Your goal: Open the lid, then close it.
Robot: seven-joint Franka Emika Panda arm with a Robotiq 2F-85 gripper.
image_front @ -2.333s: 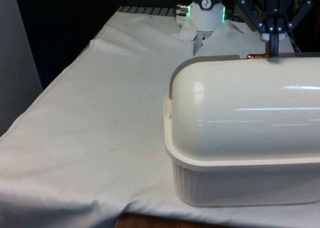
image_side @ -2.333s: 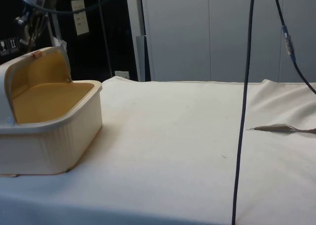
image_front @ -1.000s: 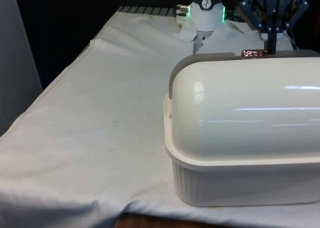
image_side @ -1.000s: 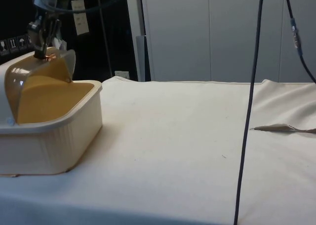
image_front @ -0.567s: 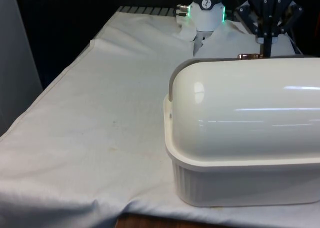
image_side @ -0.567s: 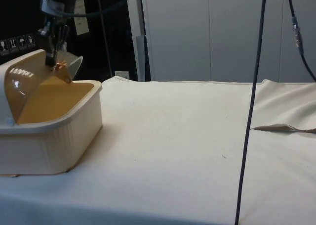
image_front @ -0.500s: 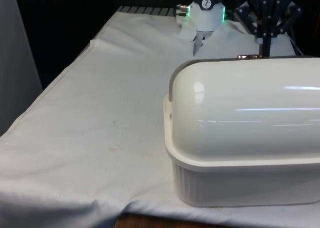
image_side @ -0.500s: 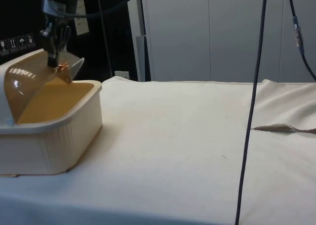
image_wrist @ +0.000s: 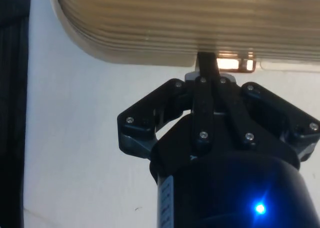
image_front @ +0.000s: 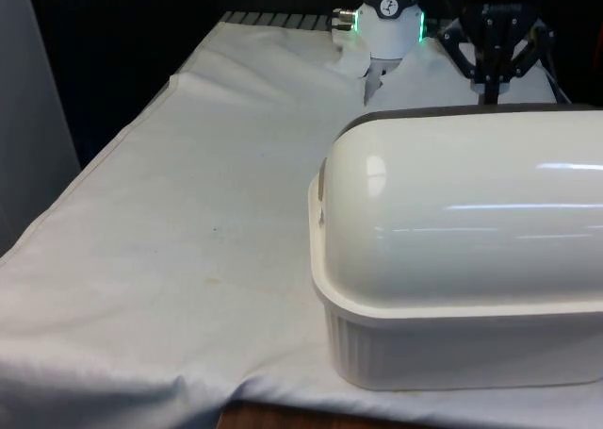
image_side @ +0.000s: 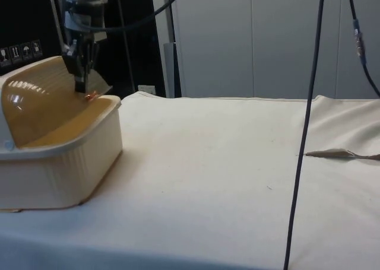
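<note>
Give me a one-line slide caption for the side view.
Black two-finger gripper shut beside the small copper handle of the cream bread box's ribbed roll-top lid, which is nearly closed, on the white tablecloth.

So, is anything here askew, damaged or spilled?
Nothing stands out. The bread box sits level on the cloth, its lid nearly down, the end effector at the copper handle.

I see even, bright overhead light; glare streaks across bread box [image_front: 462,231] dome, soft shadow beneath its base, black backdrop behind, slight softness throughout.
</note>
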